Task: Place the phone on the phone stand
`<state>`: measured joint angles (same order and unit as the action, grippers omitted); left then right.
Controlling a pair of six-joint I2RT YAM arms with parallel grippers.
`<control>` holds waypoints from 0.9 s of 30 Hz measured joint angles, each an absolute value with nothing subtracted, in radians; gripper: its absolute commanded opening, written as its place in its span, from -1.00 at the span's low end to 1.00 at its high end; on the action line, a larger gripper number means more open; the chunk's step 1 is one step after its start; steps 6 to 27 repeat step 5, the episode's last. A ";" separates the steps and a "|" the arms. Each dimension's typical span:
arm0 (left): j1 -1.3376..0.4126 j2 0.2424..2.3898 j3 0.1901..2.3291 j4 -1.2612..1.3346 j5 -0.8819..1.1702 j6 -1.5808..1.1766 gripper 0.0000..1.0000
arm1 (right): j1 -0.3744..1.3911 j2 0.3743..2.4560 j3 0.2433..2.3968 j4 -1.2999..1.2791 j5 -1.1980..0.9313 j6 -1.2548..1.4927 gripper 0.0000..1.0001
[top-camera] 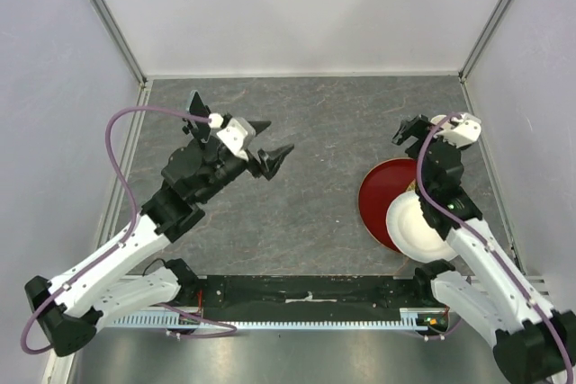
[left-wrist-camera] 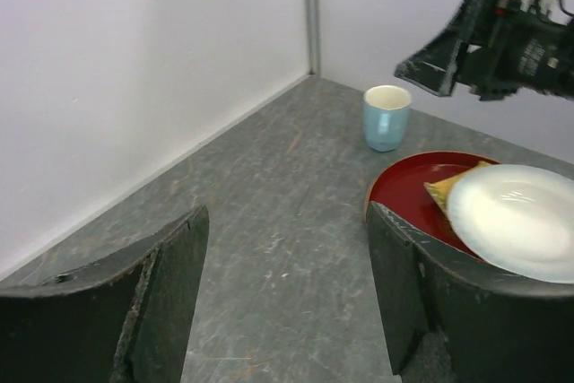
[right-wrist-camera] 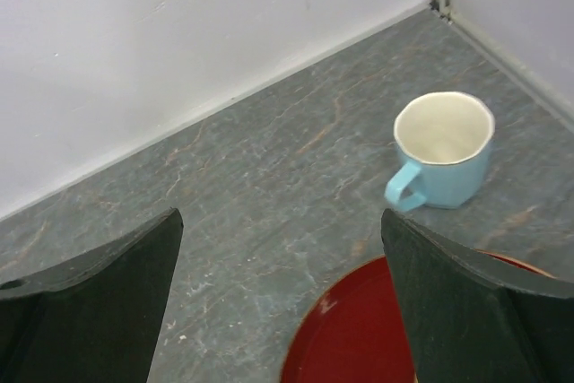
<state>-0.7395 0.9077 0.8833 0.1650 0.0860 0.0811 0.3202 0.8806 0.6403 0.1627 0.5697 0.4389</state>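
Note:
A small black angular piece [top-camera: 196, 105] stands at the back left, just behind my left wrist. It looks to be the phone on its stand, but the arm hides the rest. My left gripper [top-camera: 275, 138] is open and empty, held above the middle of the table and pointing right. In its wrist view [left-wrist-camera: 287, 221] only bare table lies between the fingers. My right gripper [top-camera: 409, 129] is open and empty above the far rim of the red plate; its wrist view [right-wrist-camera: 278, 221] shows the same.
A red round plate [top-camera: 382, 188] lies at the right, with a white plate [top-camera: 418, 227] resting on its near side over a yellow item [left-wrist-camera: 448, 190]. A light blue cup [right-wrist-camera: 446, 150] stands beyond the red plate near the back right corner. Walls enclose three sides.

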 measured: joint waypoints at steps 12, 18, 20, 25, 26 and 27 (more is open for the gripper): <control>-0.878 0.786 0.822 0.190 0.037 0.147 0.64 | 0.321 0.664 0.706 -0.120 0.550 0.395 0.96; -0.878 0.786 0.822 0.190 0.037 0.147 0.64 | 0.321 0.664 0.706 -0.120 0.550 0.395 0.96; -0.878 0.786 0.822 0.190 0.037 0.147 0.64 | 0.321 0.664 0.706 -0.120 0.550 0.395 0.96; -0.878 0.786 0.822 0.190 0.037 0.147 0.64 | 0.321 0.664 0.706 -0.120 0.550 0.395 0.96; -0.878 0.786 0.822 0.190 0.037 0.147 0.64 | 0.321 0.664 0.706 -0.120 0.550 0.395 0.96; -0.878 0.786 0.822 0.190 0.037 0.147 0.64 | 0.321 0.664 0.706 -0.120 0.550 0.395 0.96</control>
